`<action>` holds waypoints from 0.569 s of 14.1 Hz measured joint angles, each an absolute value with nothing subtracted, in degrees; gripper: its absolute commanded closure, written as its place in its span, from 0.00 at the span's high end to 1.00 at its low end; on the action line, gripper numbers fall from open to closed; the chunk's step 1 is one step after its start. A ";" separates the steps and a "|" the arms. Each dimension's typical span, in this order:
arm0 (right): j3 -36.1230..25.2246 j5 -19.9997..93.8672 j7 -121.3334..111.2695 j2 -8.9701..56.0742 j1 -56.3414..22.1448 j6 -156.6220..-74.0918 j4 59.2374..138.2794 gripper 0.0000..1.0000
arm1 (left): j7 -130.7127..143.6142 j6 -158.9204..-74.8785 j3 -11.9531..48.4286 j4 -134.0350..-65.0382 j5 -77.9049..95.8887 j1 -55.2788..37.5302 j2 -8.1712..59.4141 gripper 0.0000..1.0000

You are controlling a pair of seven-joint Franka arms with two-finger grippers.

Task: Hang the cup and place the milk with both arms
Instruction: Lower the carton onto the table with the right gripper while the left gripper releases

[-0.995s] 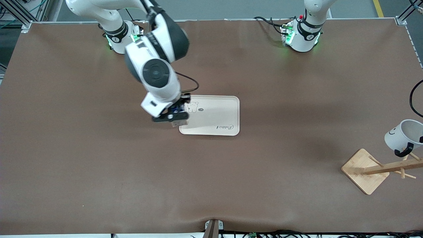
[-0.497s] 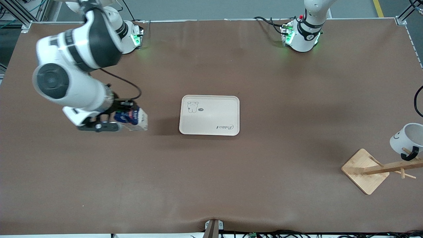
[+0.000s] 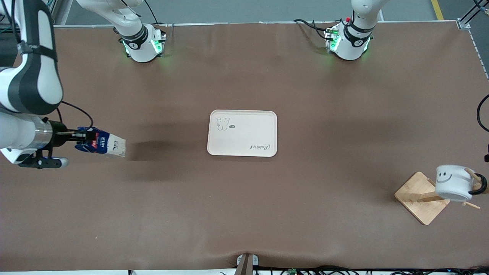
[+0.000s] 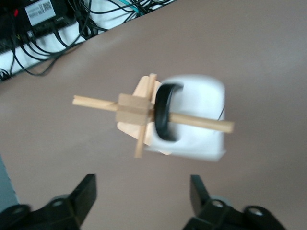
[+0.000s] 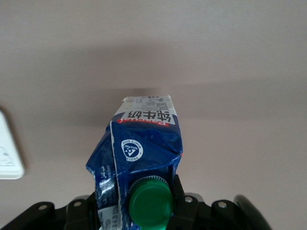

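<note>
The milk (image 3: 102, 143), a dark blue carton with a green cap (image 5: 150, 205), lies tilted sideways in the air over the table at the right arm's end. My right gripper (image 3: 81, 141) is shut on its top, the fingers pressing on both sides of the cap. The cup (image 3: 453, 182), white with a smiley face, hangs by its black handle (image 4: 165, 112) on a peg of the wooden rack (image 3: 418, 196) at the left arm's end. My left gripper (image 4: 143, 196) is open above the cup and the rack, with nothing between its fingers.
A cream tray (image 3: 244, 126) with a small bear drawing lies flat in the middle of the table. Cables and a black box (image 4: 43, 19) sit past the table edge by the rack. Both arm bases stand along the table's edge farthest from the front camera.
The right arm swung the milk from over the tray's corner out to its own end of the table. The left gripper opened and let go of the cup, which now hangs on the peg.
</note>
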State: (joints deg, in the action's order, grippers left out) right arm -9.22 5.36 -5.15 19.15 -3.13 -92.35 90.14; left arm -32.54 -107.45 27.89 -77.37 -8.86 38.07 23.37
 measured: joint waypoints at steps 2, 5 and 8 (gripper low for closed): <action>-9.25 3.48 -7.03 18.95 -1.06 -95.08 93.43 0.00 | -26.05 -103.44 29.81 -77.19 -8.77 37.99 21.43 1.00; -9.24 0.45 -7.22 16.75 -0.66 -102.98 101.01 0.00 | -17.79 -98.52 32.67 -77.17 -8.76 37.71 18.41 1.00; -9.25 -0.06 -7.86 13.92 -0.41 -109.59 109.16 0.06 | -9.44 -92.99 35.43 -77.20 -8.75 37.51 16.14 1.00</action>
